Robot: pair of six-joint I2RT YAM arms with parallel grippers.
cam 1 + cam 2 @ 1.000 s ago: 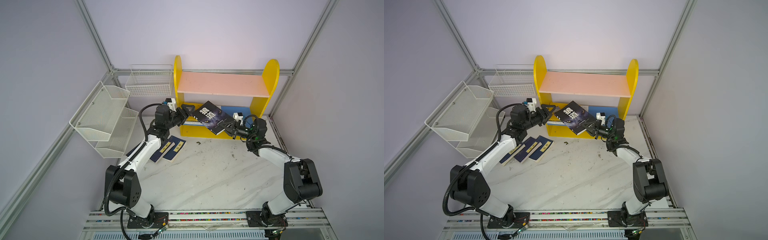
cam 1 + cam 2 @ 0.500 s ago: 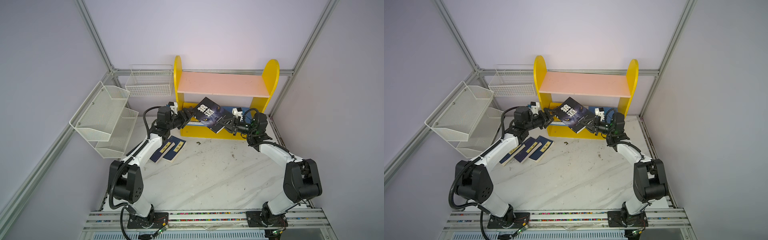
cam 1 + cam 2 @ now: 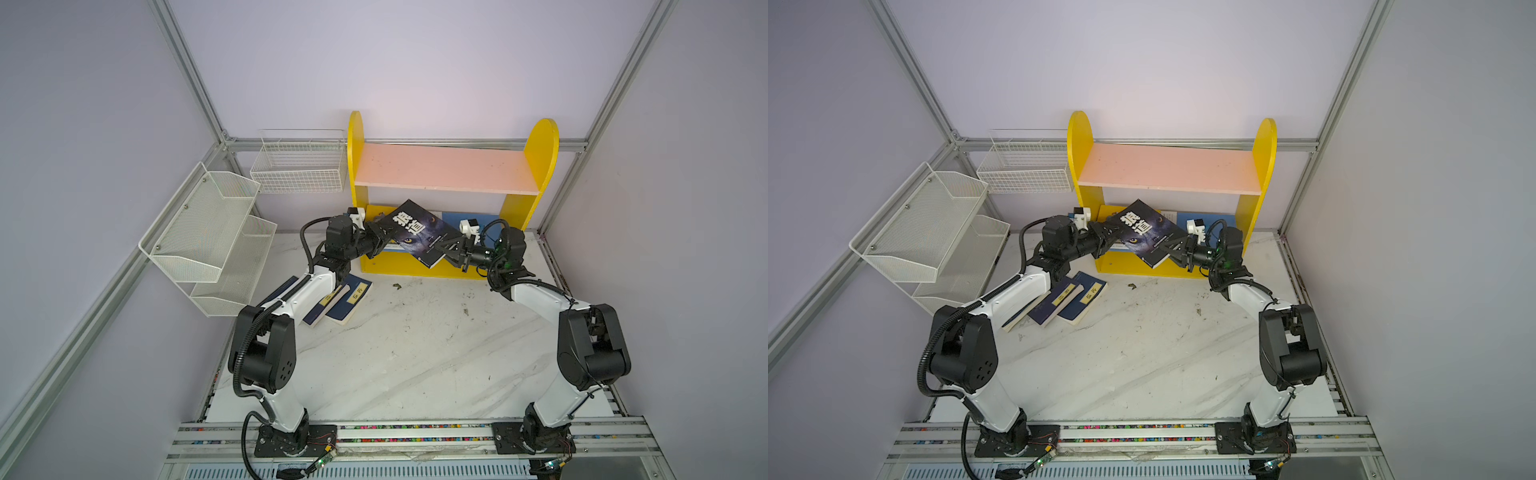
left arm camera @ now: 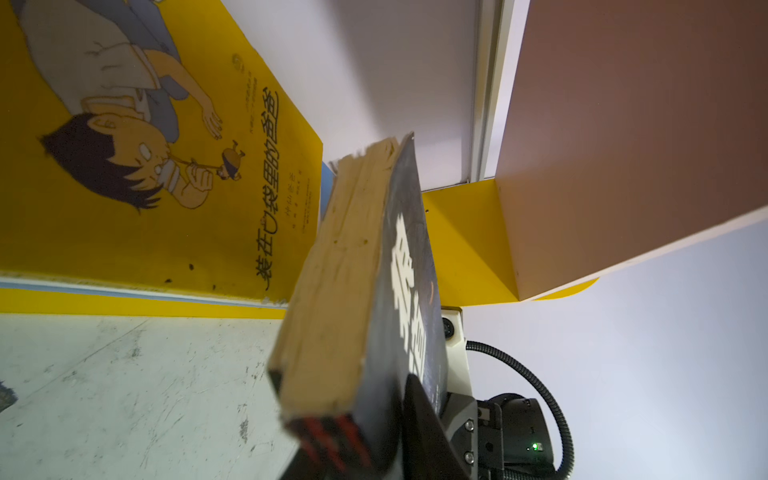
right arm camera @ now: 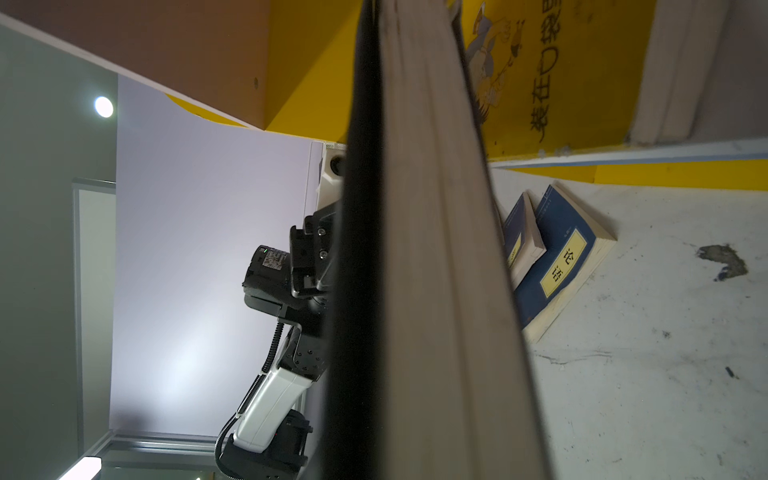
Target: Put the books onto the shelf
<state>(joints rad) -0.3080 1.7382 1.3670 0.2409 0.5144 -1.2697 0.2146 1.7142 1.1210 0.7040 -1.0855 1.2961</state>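
Wolf-eyes book [image 3: 419, 232] hangs tilted between left hand [image 3: 382, 240] and right hand [image 3: 444, 250], both pinching it. Marble tabletop [image 3: 415, 353] underneath, yellow shelf [image 3: 540, 156] right behind.

wolf-eyes book [image 3: 417, 232] tilted, before yellow shelf [image 3: 540, 149]

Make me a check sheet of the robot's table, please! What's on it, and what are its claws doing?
Surface: white marble table, scuffed and stained.
Job's things: wolf-eyes book tilted in the air before the yellow shelf; yellow cartoon book on its lower board; navy books flat on the table.
Clutter: dark scrap near the shelf's foot.
Grippers: right gripper shut on the wolf-eyes book's corner; left gripper at the opposite corner, grip unclear.
Cables: black hoses loop at both wrists; no snag seen.
Surroundings: white mesh rack and wire basket at left.
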